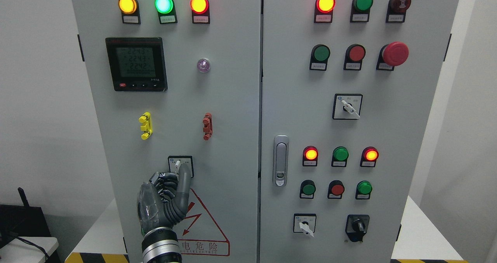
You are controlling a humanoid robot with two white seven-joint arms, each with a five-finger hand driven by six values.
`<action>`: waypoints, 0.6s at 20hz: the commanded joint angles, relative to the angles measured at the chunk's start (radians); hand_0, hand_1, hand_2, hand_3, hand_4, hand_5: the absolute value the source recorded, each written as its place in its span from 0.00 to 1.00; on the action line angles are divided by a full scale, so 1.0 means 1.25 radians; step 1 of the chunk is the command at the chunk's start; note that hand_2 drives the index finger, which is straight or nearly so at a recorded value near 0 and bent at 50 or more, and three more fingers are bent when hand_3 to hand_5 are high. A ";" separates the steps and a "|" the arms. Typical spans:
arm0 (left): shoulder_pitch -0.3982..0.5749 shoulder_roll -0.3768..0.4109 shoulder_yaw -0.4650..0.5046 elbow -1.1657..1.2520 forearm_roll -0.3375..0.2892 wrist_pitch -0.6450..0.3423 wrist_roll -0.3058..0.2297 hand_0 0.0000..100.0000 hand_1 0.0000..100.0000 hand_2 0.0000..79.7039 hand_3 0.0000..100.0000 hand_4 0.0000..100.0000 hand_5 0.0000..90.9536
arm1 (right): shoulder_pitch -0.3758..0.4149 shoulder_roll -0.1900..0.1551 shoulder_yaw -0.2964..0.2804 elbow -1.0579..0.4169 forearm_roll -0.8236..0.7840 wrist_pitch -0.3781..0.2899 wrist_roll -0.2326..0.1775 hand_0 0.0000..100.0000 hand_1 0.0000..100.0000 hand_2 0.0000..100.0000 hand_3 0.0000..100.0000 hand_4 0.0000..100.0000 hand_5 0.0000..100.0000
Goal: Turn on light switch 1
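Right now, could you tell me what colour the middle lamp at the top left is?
Green, lit; head view.

The robot hand (165,201) covers the lower part of the switch (180,166) and one corner of the warning triangle (204,228). Its arm is cut off by the bottom edge. The label plates (131,19) under the lamps are too small to read. The cabinet (233,100) is cut off at the top and bottom edges.
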 commanded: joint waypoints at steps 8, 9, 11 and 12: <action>-0.003 0.001 -0.001 0.001 0.000 0.002 -0.001 0.22 0.31 0.68 0.81 0.89 0.95 | 0.000 0.000 0.000 -0.001 -0.015 0.000 0.001 0.12 0.39 0.00 0.00 0.00 0.00; -0.003 0.001 -0.002 0.001 0.000 0.003 -0.001 0.22 0.31 0.68 0.81 0.89 0.95 | 0.000 0.000 0.000 -0.001 -0.015 0.000 0.000 0.12 0.39 0.00 0.00 0.00 0.00; -0.004 0.001 -0.002 0.002 -0.005 0.003 -0.001 0.22 0.31 0.68 0.81 0.89 0.95 | 0.000 0.000 0.000 -0.001 -0.015 0.000 0.001 0.12 0.39 0.00 0.00 0.00 0.00; -0.004 0.001 -0.001 0.002 -0.011 0.003 -0.001 0.22 0.31 0.68 0.81 0.89 0.95 | 0.000 0.000 0.000 0.001 -0.015 0.000 0.000 0.12 0.39 0.00 0.00 0.00 0.00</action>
